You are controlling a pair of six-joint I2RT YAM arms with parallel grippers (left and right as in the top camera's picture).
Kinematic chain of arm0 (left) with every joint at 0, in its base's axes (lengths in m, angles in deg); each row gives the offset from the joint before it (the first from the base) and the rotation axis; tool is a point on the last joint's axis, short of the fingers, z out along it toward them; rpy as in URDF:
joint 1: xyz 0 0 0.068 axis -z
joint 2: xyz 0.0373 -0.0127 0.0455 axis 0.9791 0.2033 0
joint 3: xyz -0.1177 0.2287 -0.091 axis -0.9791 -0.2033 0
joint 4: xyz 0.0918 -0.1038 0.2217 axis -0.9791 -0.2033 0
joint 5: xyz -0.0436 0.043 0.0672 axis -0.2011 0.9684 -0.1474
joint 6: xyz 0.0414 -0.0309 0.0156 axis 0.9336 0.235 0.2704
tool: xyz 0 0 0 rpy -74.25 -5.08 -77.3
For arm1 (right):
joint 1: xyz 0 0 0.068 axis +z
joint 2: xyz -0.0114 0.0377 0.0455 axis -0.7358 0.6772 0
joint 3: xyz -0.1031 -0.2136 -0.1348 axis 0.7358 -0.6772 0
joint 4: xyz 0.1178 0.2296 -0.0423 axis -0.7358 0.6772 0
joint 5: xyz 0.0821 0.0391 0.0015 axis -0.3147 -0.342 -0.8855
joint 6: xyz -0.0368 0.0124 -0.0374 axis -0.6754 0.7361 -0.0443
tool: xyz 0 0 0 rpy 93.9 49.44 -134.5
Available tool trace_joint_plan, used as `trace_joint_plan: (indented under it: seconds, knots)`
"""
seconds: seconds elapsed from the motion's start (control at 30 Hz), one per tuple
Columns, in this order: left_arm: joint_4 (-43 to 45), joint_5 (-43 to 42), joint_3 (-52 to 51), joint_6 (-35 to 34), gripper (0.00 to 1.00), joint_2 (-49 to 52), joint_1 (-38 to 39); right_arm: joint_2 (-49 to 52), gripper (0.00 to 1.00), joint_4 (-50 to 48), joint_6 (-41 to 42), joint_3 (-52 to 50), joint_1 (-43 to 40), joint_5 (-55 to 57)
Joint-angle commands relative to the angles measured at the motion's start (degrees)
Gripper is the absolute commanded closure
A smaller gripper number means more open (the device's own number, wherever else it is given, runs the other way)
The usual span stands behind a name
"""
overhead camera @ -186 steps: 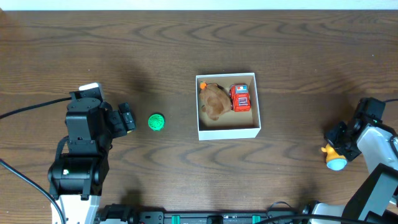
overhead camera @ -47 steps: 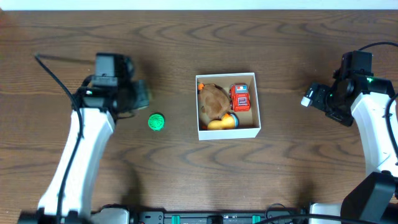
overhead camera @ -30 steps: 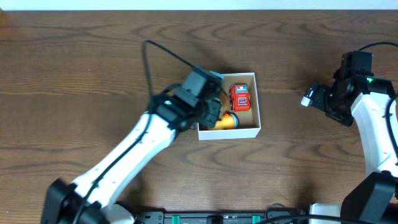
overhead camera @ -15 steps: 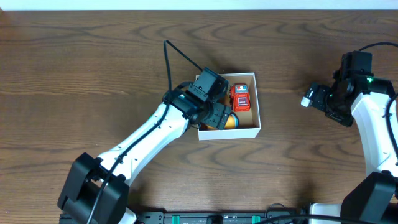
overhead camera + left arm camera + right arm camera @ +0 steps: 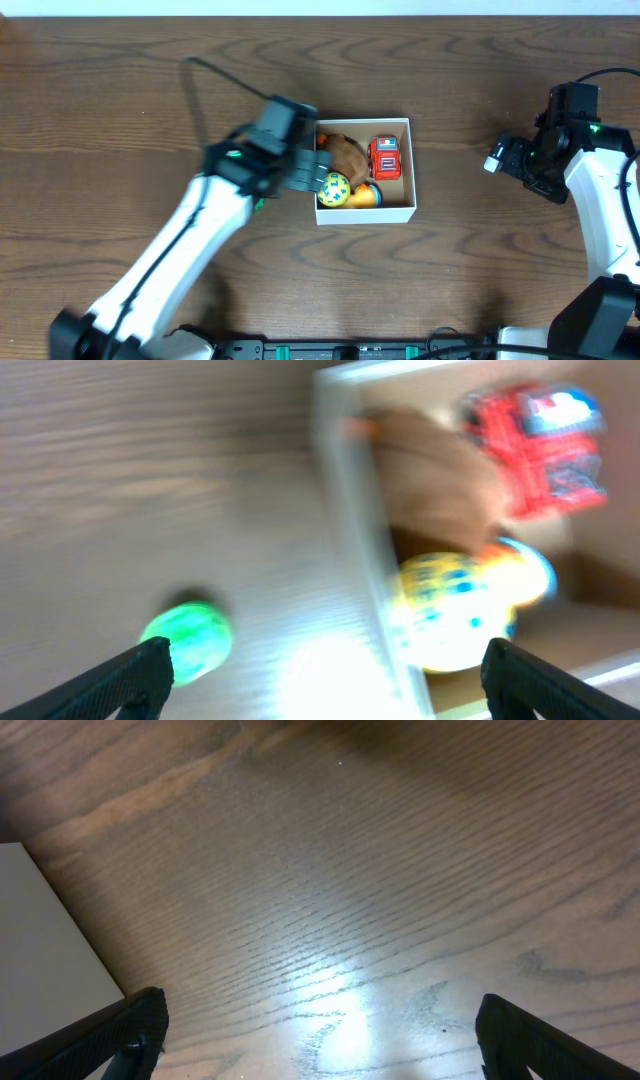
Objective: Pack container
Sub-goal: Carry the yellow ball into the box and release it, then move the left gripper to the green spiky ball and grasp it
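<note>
The container [image 5: 412, 170] is a white-walled box with a tan inside, at the table's middle. In it lie a brown toy [image 5: 348, 154], a red truck [image 5: 386, 157], a yellow-and-blue ball [image 5: 334, 188] and an orange toy [image 5: 366, 196]. My left gripper [image 5: 316, 172] hovers open over the box's left wall [image 5: 350, 560], blurred, with nothing between its fingers [image 5: 140, 670]. The ball [image 5: 450, 610] and the truck [image 5: 545, 445] show beyond that wall. A green ball [image 5: 187, 642] rests on the table outside the box. My right gripper [image 5: 505, 157] stands open and empty to the right.
The table is dark wood. My left arm [image 5: 190, 250] crosses the front left and covers most of the green ball from above. The right wrist view shows bare wood [image 5: 350, 870] and a flat white shape [image 5: 50, 950] at its left edge.
My left gripper opened and drew back left from inside the box. The yellow-and-blue ball now lies uncovered in the box. The right arm has moved up and sideways.
</note>
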Motion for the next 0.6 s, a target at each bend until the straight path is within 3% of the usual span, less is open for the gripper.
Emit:
trace_joint_plan:
  seconds: [0.0,0.07,0.2,0.57]
  knots:
    - [-3.5,6.4,1.6,-6.2,0.02,-3.8,-6.0,0.1,0.01,0.0,-0.9,0.0,-0.3,-0.2]
    - [-6.6,5.8,1.6,-10.6,0.02,-4.2,-9.9,0.1,0.01,0.0,-0.9,0.0,-0.3,-0.2]
    - [-8.5,2.0,0.0,-12.4,0.02,-1.8,-14.2,0.1,0.01,-0.2,-0.9,0.0,-0.3,-0.2]
    - [-5.2,-1.2,-2.4,-14.5,0.02,17.5,-14.5,0.1,0.01,0.0,-0.9,0.0,-0.3,-0.2]
